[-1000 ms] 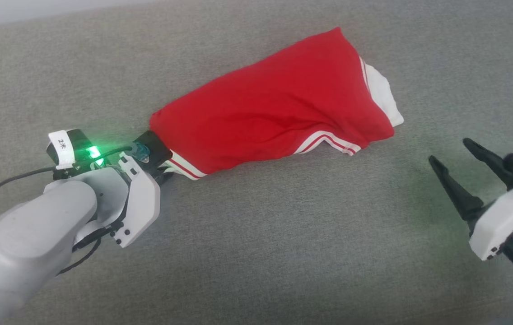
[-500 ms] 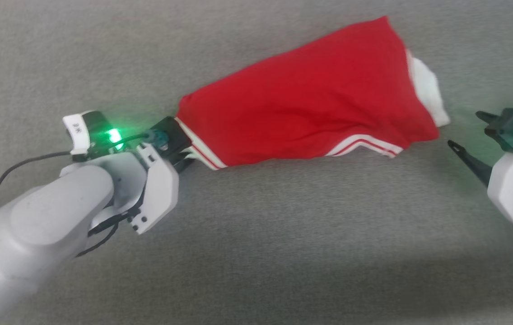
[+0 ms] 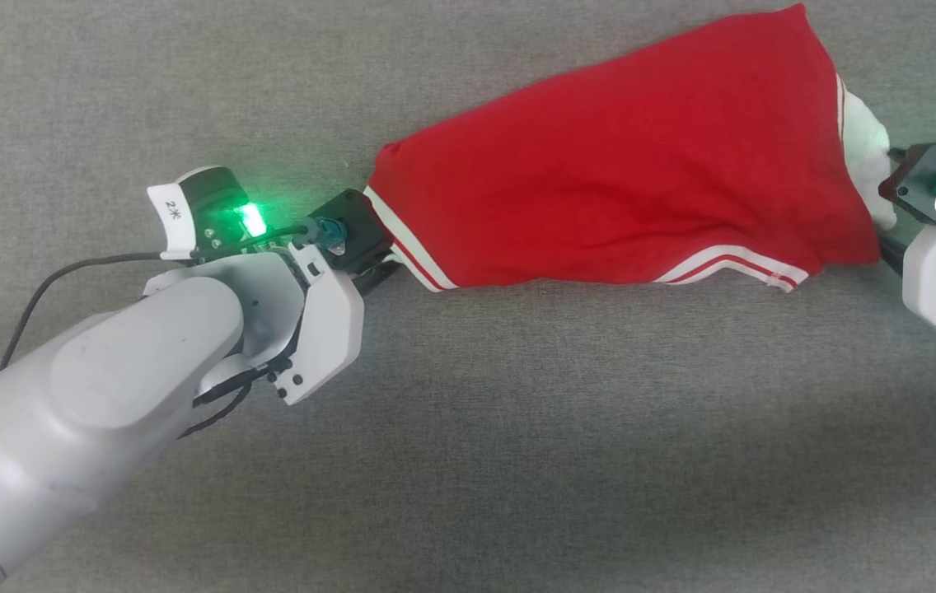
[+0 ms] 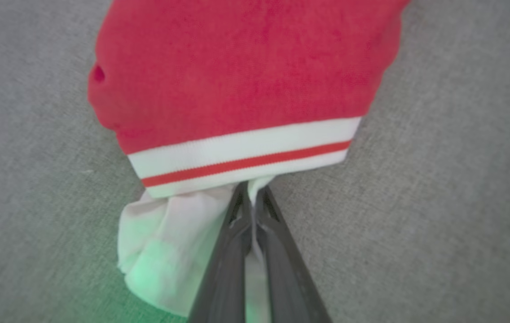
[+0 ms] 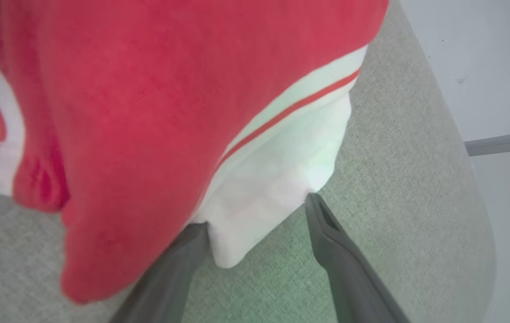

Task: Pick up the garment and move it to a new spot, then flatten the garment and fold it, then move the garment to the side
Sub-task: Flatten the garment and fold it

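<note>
I am pinching my left gripper (image 4: 251,197) tight on one white sleeve end of the garment (image 3: 624,165), fingers pressed together with cloth between them, just below the red-and-white trim. The garment is lying stretched out across the grey surface (image 3: 517,428), its other white sleeve end lying near the surface's rounded edge. There my right gripper (image 5: 257,214) is standing spread, one finger on each side of that sleeve end, one of them partly hidden under the cloth, gripping nothing.
</note>
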